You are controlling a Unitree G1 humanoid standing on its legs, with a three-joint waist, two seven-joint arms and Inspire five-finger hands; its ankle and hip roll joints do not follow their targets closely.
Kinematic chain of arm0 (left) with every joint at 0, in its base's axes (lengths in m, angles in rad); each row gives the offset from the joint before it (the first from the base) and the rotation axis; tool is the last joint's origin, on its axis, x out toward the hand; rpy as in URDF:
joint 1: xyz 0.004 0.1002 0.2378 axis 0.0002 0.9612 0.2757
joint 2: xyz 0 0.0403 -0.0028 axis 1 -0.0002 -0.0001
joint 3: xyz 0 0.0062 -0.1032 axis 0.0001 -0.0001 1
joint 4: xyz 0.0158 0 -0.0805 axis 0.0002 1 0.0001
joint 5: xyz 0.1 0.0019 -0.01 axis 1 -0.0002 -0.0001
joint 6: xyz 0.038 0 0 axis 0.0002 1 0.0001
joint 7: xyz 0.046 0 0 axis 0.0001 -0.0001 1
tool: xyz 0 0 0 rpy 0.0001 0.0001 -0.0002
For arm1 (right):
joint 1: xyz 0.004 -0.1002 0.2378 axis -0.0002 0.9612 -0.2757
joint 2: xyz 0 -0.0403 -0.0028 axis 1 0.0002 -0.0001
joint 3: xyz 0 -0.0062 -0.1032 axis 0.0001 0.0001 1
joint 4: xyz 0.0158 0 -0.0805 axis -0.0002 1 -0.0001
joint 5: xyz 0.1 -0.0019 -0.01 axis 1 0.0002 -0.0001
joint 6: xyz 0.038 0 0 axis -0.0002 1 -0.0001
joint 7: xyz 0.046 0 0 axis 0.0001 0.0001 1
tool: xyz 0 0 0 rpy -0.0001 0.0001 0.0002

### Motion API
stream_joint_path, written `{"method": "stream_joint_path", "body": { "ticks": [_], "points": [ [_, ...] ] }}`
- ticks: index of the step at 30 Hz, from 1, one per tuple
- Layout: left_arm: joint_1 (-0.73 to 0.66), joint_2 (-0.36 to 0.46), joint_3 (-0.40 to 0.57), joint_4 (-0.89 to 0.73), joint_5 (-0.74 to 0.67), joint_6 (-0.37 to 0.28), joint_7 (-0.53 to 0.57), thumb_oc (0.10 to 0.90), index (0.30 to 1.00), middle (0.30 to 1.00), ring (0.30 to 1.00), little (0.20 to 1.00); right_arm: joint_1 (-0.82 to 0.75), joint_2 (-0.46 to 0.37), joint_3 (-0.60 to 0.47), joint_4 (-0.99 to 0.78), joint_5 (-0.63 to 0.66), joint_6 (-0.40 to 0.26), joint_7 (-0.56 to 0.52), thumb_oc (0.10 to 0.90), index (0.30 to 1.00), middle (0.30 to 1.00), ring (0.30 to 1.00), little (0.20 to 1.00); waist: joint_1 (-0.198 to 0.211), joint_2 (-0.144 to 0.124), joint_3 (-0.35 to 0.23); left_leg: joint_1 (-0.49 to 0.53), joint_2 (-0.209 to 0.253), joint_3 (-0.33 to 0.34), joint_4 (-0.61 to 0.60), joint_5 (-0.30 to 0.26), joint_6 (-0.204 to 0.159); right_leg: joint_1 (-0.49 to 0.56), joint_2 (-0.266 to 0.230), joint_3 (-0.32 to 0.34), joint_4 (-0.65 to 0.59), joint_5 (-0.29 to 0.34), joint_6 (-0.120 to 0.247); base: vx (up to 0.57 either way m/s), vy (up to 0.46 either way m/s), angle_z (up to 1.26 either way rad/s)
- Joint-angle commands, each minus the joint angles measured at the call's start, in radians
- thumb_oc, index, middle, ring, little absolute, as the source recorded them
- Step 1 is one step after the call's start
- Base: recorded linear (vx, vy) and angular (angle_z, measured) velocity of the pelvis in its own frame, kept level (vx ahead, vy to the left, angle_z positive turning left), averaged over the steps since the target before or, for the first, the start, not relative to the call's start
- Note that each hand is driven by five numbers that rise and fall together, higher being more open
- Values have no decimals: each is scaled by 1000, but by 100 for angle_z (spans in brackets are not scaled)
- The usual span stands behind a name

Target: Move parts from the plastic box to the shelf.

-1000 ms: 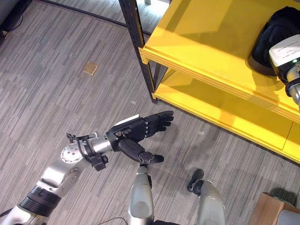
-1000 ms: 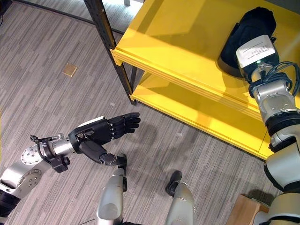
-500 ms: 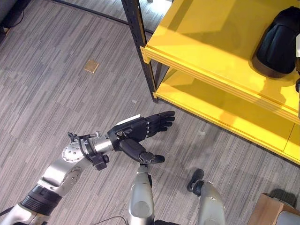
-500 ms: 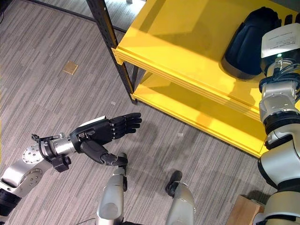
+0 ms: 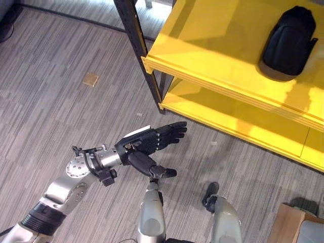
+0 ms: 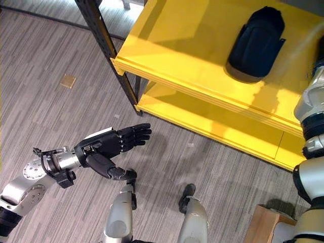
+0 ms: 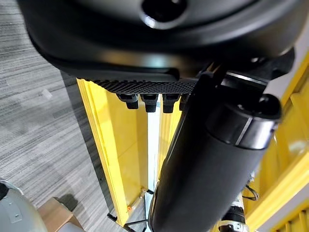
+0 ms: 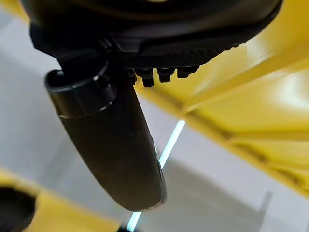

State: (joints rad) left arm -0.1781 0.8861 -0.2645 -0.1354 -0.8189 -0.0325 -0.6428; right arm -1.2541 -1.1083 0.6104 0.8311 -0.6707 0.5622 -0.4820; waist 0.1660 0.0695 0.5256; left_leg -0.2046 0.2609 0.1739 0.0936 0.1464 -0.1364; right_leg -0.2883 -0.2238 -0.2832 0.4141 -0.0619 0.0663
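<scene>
A black rounded part (image 5: 287, 41) lies on the top board of the yellow shelf (image 5: 212, 45), with no hand touching it. My left hand (image 5: 148, 142) hangs over the floor in front of the shelf, open, fingers straight and thumb spread, holding nothing. In the left wrist view its thumb (image 7: 207, 159) and fingertips (image 7: 145, 102) point toward the yellow shelf. My right hand (image 8: 111, 145) is open in the right wrist view, thumb straight and nothing between it and the fingertips. The right forearm (image 6: 313, 101) stands at the shelf's right end.
A black steel post (image 5: 135, 45) carries the shelf's left corner. A lower yellow board (image 5: 238, 119) sits just above the floor. A small tan square (image 5: 90, 79) lies on the grey floor at the left. A wooden box corner (image 5: 287, 225) shows at the lower right.
My right hand has let go of the black part and drawn back to the right; the part stays on the top board. The camera has shifted. The left hand has not moved.
</scene>
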Motion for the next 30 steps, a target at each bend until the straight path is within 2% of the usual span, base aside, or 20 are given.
{"method": "stream_joint_path", "body": {
  "ticks": [1, 2, 3, 4, 5, 6, 9, 11, 12, 15, 18, 25, 30],
  "points": [
    [33, -54, 27, -147, -33, -86, -2, 900, 1000, 1000, 1000, 1000, -52, -70, -69, -116, 115, -4, -192, 900, 1000, 1000, 1000, 1000, -4, -36, -97, -5, 37, -7, 0, -16, -3, 27, 23, 25, 62, -98, 15, 31, 100, -18],
    [40, -60, 29, -150, -27, -85, 1, 900, 1000, 1000, 1000, 1000, -38, -71, -96, -139, 140, -27, -199, 900, 1000, 1000, 1000, 1000, -8, -36, -101, 0, 37, -6, -1, -18, -4, 31, 23, 26, 56, -98, 15, 39, 117, -21],
    [56, -76, 34, -160, -19, -81, 7, 900, 1000, 1000, 1000, 1000, 14, -76, -165, -207, 183, -77, -214, 900, 1000, 1000, 1000, 1000, -17, -37, -110, 15, 36, -3, -6, -21, -2, 46, 25, 30, 42, -96, 16, 49, 151, -19],
    [67, -99, 35, -169, -5, -79, 17, 900, 1000, 1000, 1000, 1000, 57, -64, -217, -286, 191, -99, -217, 900, 1000, 1000, 1000, 1000, -28, -35, -116, 27, 34, 2, -8, -25, -1, 58, 24, 35, 30, -94, 16, 86, 232, -10],
    [84, -132, 40, -178, 11, -74, 34, 900, 1000, 1000, 1000, 1000, 169, -41, -322, -446, 214, -121, -195, 900, 1000, 1000, 1000, 1000, -46, -34, -128, 52, 34, 7, -10, -32, 1, 81, 25, 43, 11, -92, 15, 70, 183, -7],
    [88, -133, 40, -181, 13, -73, 37, 900, 1000, 1000, 1000, 1000, 194, -36, -344, -470, 220, -131, -198, 900, 1000, 1000, 1000, 1000, -47, -36, -129, 56, 34, 8, -11, -33, 2, 85, 25, 44, 8, -92, 15, 74, 171, -12],
    [111, -181, 58, -192, 40, -61, 73, 900, 1000, 1000, 1000, 1000, 426, 55, -492, -741, 236, -216, -144, 900, 1000, 1000, 1000, 1000, -85, -36, -151, 87, 36, 21, -16, -37, 6, 111, 27, 63, -18, -82, 17, 73, 132, -14],
    [116, -194, 63, -198, 45, -47, 85, 900, 1000, 1000, 1000, 1000, 511, 93, -526, -828, 209, -242, -122, 900, 1000, 1000, 1000, 1000, -97, -39, -159, 99, 36, 28, -18, -39, 6, 120, 27, 72, -27, -80, 18, 79, 103, -10],
    [119, -208, 70, -201, 56, -35, 93, 900, 1000, 1000, 1000, 1000, 563, 127, -533, -890, 183, -289, -64, 900, 1000, 1000, 1000, 1000, -113, -40, -166, 114, 38, 38, -20, -42, 7, 130, 24, 82, -33, -79, 19, 92, 100, -27],
    [128, -234, 88, -202, 59, -16, 113, 900, 1000, 1000, 1000, 1000, 701, 188, -526, -1053, 174, -334, 50, 900, 1000, 1000, 1000, 1000, -147, -36, -182, 144, 47, 65, -23, -49, 7, 147, 25, 106, -50, -73, 23, 109, 110, -29],
    [137, -248, 100, -203, 63, -10, 137, 900, 1000, 1000, 1000, 1000, 816, 234, -496, -1124, 285, -410, 182, 900, 1000, 1000, 1000, 1000, -170, -40, -175, 157, 55, 85, -22, -56, 6, 145, 28, 125, -50, -74, 25, 8, 45, -26],
    [154, -259, 87, -212, 94, -39, 149, 900, 1000, 1000, 1000, 1000, 888, 261, -449, -1205, 242, -532, 212, 900, 1000, 1000, 1000, 1000, -180, -42, -143, 153, 68, 96, -22, -50, 7, 127, 32, 132, -39, -67, 25, -59, -17, -13],
    [146, -249, 80, -203, 83, -38, 129, 900, 1000, 1000, 1000, 1000, 822, 262, -395, -1144, 237, -530, 255, 900, 1000, 1000, 1000, 1000, -162, -37, -143, 153, 65, 84, -22, -46, 7, 133, 27, 124, -37, -67, 22, -6, -11, 0]
  ]
}}
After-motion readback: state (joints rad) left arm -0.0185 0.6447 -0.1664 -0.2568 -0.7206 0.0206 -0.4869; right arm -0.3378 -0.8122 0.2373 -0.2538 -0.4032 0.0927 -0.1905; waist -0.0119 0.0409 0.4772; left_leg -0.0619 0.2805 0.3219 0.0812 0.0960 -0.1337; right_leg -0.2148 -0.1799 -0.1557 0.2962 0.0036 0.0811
